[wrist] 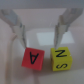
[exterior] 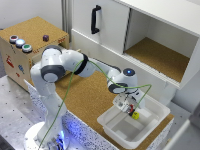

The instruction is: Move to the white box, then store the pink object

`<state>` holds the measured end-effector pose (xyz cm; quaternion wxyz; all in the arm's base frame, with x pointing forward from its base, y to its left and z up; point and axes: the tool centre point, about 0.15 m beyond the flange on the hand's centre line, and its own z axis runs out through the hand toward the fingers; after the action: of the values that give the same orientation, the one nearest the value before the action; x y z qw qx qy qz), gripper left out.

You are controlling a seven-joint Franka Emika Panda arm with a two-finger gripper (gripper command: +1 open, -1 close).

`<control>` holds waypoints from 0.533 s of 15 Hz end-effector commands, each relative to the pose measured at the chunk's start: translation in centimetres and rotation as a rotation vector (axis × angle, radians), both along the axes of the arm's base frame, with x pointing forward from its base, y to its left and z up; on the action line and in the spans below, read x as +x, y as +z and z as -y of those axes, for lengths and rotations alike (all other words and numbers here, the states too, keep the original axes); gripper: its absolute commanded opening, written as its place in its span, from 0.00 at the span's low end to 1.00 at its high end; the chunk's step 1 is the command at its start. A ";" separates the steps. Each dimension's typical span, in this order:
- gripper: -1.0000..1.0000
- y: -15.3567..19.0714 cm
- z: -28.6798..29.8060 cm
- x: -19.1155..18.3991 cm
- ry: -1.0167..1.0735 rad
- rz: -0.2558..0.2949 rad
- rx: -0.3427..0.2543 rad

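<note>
The white box point(exterior: 150, 117) sits at the exterior view's lower right, on the cork surface. My gripper point(exterior: 128, 106) hangs just inside it, open, with nothing between its fingers. In the wrist view the two fingertips point(wrist: 22, 41) stand apart above the box's white floor point(wrist: 40, 75). The pink object point(wrist: 33, 58), a cube marked with a letter A, lies on that floor just beyond the fingertips. A yellow cube point(wrist: 61, 58) lies right beside it. In the exterior view the yellow cube point(exterior: 135, 115) shows by the gripper, and the pink object point(exterior: 131, 107) is only a small red patch at the fingers.
A big white cabinet point(exterior: 112, 30) with a black handle point(exterior: 95, 19) stands behind, its open compartment point(exterior: 160, 55) to the exterior view's right. A wooden box point(exterior: 25, 50) with coloured buttons and a dark purple knob point(exterior: 45, 37) stands at the left. The arm's base point(exterior: 47, 135) is at the lower left.
</note>
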<state>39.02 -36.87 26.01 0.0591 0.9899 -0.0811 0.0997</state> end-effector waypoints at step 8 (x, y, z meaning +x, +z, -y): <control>1.00 13.0 -7.8 -3.6 0.087 0.217 -0.163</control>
<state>40.27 -34.47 30.29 0.0452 0.9884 -0.0449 0.1376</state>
